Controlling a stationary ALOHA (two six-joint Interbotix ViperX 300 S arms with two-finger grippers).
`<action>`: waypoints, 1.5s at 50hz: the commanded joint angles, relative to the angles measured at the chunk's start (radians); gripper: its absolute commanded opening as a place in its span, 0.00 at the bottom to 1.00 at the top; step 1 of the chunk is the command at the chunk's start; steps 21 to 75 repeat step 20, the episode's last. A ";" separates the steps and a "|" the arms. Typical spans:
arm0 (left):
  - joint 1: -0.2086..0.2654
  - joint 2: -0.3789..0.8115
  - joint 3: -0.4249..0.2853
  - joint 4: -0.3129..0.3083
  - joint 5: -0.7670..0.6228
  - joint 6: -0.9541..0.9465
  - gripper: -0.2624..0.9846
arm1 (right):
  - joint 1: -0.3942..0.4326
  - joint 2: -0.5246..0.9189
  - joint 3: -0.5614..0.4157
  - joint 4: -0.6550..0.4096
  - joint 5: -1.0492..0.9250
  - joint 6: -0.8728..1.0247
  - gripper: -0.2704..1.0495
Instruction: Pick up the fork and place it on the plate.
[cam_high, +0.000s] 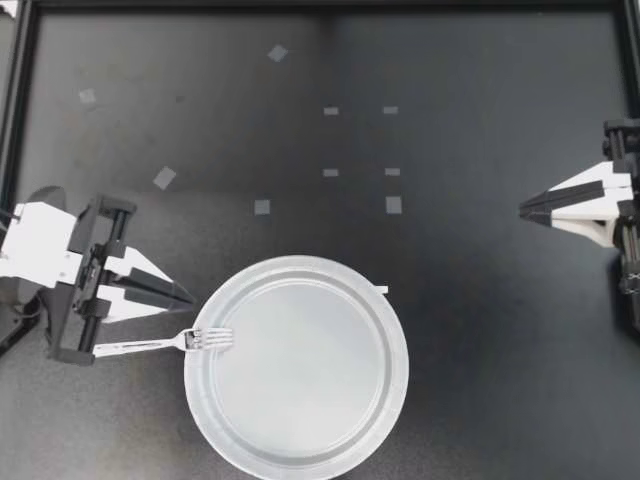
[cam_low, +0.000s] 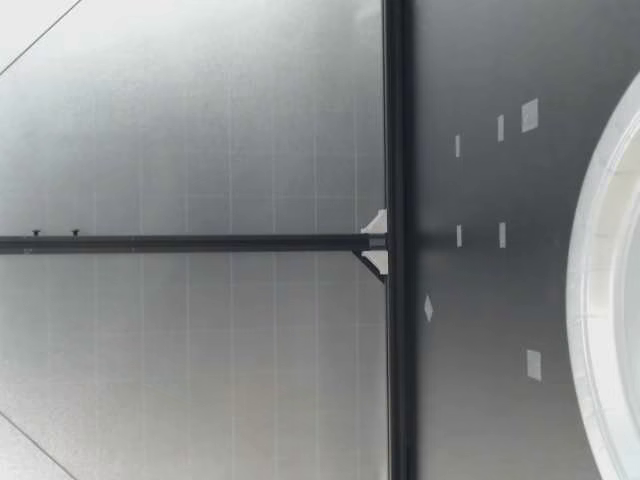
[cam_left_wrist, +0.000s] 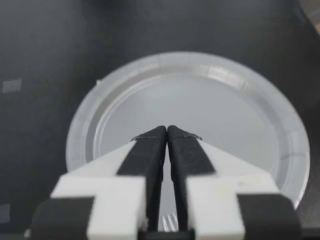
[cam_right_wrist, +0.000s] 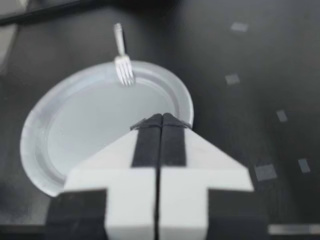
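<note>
Black table (cam_high: 480, 380): fork (cam_high: 150, 346) tines apparently on plate (cam_high: 398, 365); left gripper (cam_high: 190, 295), right gripper (cam_high: 522, 210) closed, empty.

fork (cam_high: 165, 344): silver, flat, tines on plate rim | plate (cam_high: 300, 452): white, round, upright

Desk: The fork (cam_high: 160, 344)?
Photographer: Polished metal, bright along handle and tines.
Desk: The plate (cam_high: 398, 350)?
Photographer: Pale plastic by the look of it, smooth, with a soft sheen on the rim.
Desk: The table (cam_high: 480, 330)?
Photographer: Black and matt, faintly mottled, dotted with small squares of dull pale tape (cam_high: 394, 205).
Desk: The left gripper (cam_high: 190, 297) and right gripper (cam_high: 522, 210)?
Photographer: Smooth white plastic shells on both. The fingers (cam_left_wrist: 150, 155) are black and matt.
Desk: The frame (cam_high: 320, 5)?
Photographer: Black bars, apparently metal, with a satin finish. Seen from table height, a flat, matt grey backdrop (cam_low: 200, 130) stands beyond it.
</note>
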 joint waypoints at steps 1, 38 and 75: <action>0.003 0.018 -0.005 -0.002 -0.003 0.000 0.32 | 0.005 -0.018 0.012 0.003 -0.011 0.000 0.19; 0.003 0.196 -0.028 -0.002 -0.003 0.002 0.32 | 0.005 -0.086 0.071 0.002 -0.127 0.002 0.19; 0.003 0.196 -0.028 -0.002 -0.003 0.002 0.32 | 0.005 -0.086 0.071 0.002 -0.127 0.002 0.19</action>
